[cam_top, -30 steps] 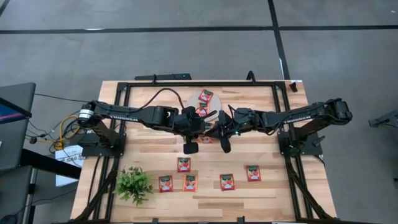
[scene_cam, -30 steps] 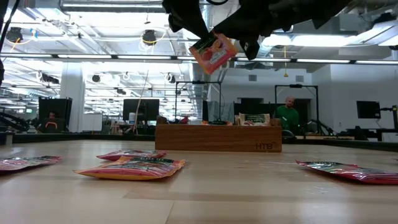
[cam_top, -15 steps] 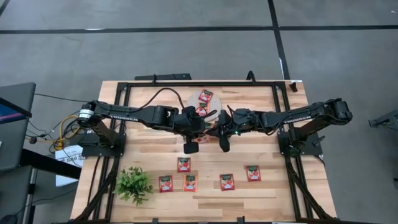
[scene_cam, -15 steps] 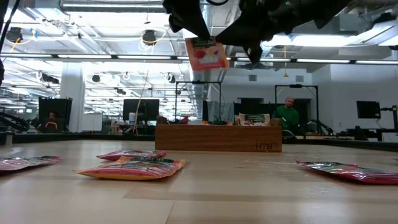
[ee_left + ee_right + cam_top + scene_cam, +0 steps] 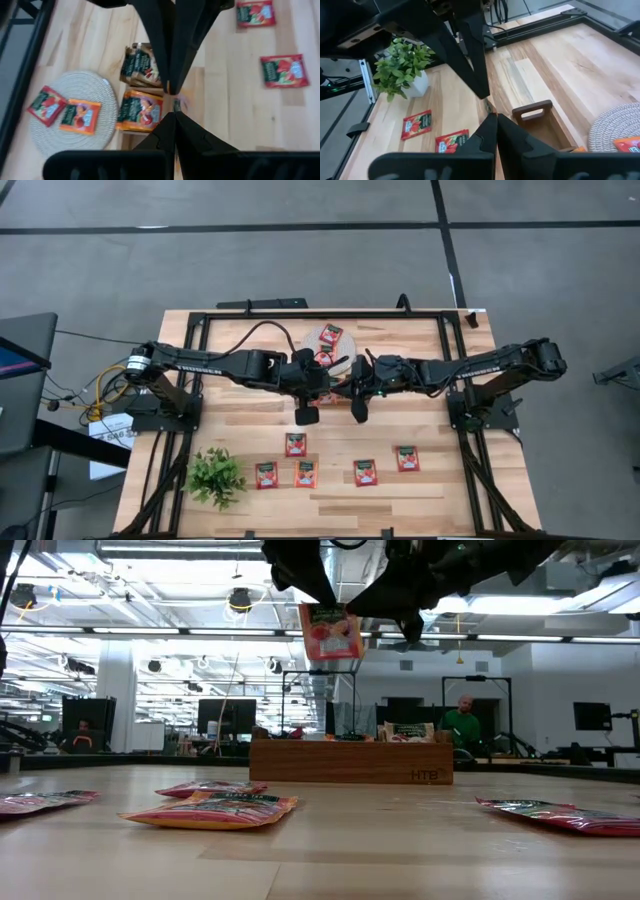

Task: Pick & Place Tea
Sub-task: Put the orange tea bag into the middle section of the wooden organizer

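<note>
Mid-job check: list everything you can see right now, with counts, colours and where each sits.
loose sachets: five, four red and one orange, front of the table
mat sachets: two, red and orange, on the mat
mat: one, pale, round, far side
tray: one, brown wood, mid-table, holding stacked sachets, count unclear
held sachet: one, red, hanging above the tray
plant: one, green, front left corner
person: one, green top, room behind
left gripper: shut on the held sachet
right gripper: shut, meeting it there

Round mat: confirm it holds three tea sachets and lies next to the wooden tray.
Not three. The left wrist view shows the round mat holding two: a red tea sachet and an orange tea sachet. It does lie next to the wooden tray.
</note>
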Motion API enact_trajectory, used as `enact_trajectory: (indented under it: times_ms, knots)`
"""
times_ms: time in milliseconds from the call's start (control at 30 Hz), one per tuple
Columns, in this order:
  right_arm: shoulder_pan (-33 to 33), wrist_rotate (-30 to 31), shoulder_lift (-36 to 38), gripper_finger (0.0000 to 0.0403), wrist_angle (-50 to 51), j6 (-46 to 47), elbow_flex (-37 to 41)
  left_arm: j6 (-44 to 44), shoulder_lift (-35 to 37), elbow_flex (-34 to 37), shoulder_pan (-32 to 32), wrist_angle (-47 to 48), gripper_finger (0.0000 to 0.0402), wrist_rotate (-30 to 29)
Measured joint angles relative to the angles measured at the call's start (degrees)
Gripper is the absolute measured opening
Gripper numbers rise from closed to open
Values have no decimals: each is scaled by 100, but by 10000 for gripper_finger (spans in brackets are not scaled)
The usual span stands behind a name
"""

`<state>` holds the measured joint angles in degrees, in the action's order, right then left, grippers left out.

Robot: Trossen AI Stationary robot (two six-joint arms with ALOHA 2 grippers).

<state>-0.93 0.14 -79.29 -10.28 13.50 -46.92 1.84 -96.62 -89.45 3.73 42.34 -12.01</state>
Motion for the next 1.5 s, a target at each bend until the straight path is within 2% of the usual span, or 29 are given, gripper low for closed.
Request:
enact_trajectory:
  times_ms: [100,700,933,1100,1267,1500]
  knots:
    - [2,5,0,0,-2,0,0,-95,0,0,-2,58,0,-175]
    - [70,2,0,0,-2,7,2,-251,0,0,-79,-44,2,-258]
    - [70,83,0,0,16,9,2,-449,0,0,-207,-224,54,-307]
    - [174,363,0,0,312,8,4,-847,15,0,-215,-176,110,-741]
    - [401,585,-72,0,406,-26,19,-693,78,1,-278,589,142,-1227]
    - [683,589,-494,0,306,109,44,464,96,31,-628,2283,147,-1235]
